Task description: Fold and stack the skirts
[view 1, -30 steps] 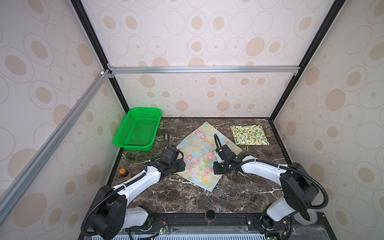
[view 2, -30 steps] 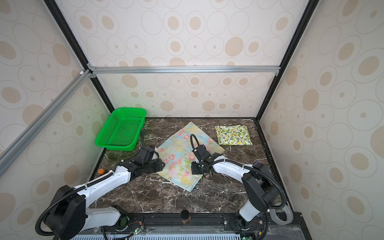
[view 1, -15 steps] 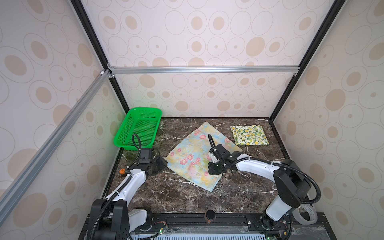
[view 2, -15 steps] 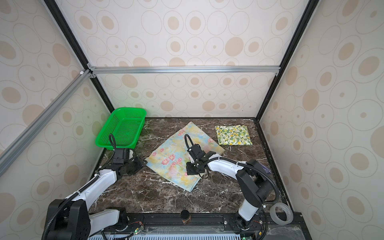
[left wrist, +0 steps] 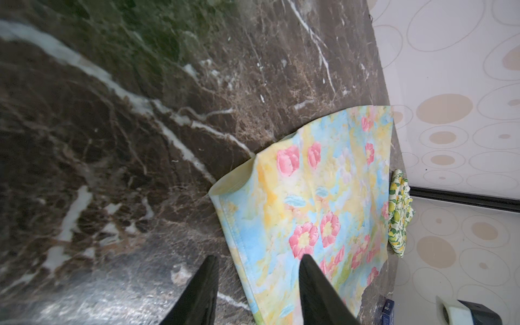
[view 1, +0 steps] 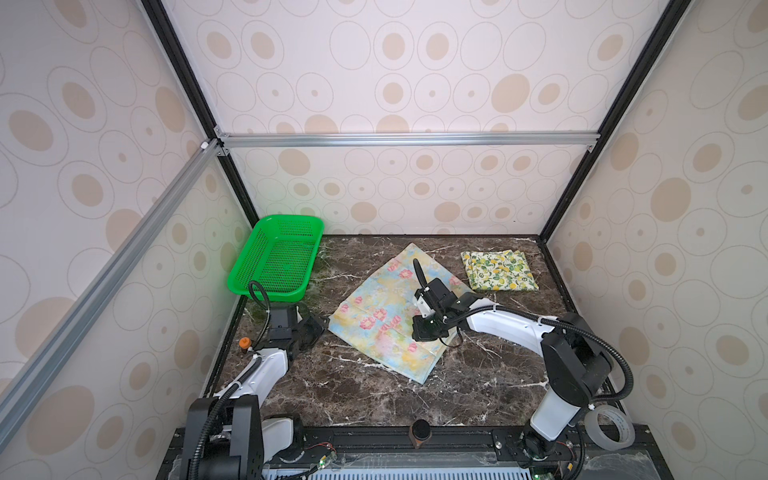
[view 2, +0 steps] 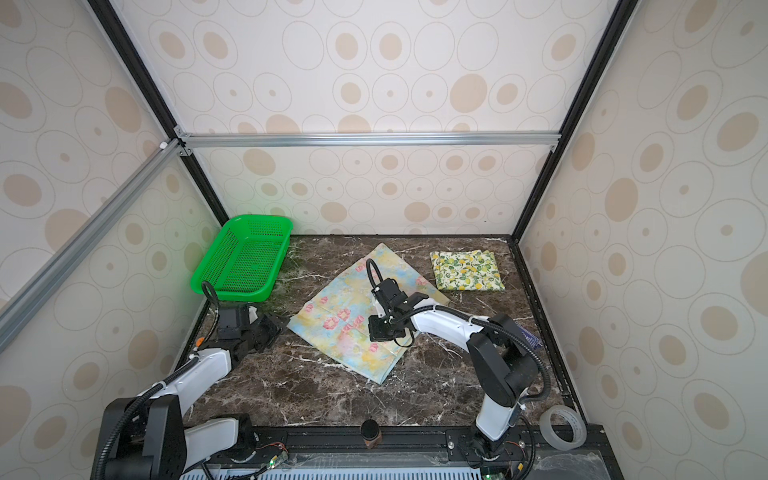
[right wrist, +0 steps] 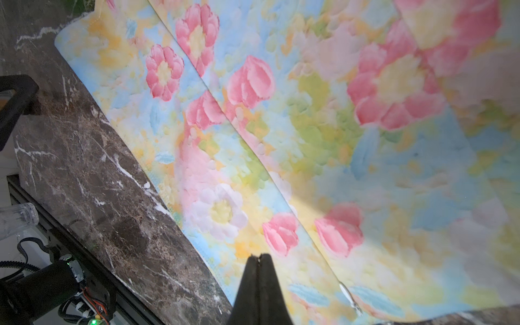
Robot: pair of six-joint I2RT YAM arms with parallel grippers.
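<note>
Flower skirt (view 1: 374, 332); R pincer (right wrist: 260, 256) pinched, low over it; L pincer (left wrist: 259, 257) spread

From above, the right arm (view 1: 498, 324) lies across the flowered skirt (view 1: 374, 316) and covers a patch of it. The right gripper (right wrist: 260, 256) shows only its two tips, pressed together, in its wrist view; whether they touch the cloth I can't tell. There the skirt runs out of view on several sides, and its far part is blurred. In the left wrist view the lemon skirt (left wrist: 398, 213) is a thin strip behind the flowered one. An orange-capped thing (view 1: 245, 344) at the table (view 1: 353, 395) edge is too small to name.
</note>
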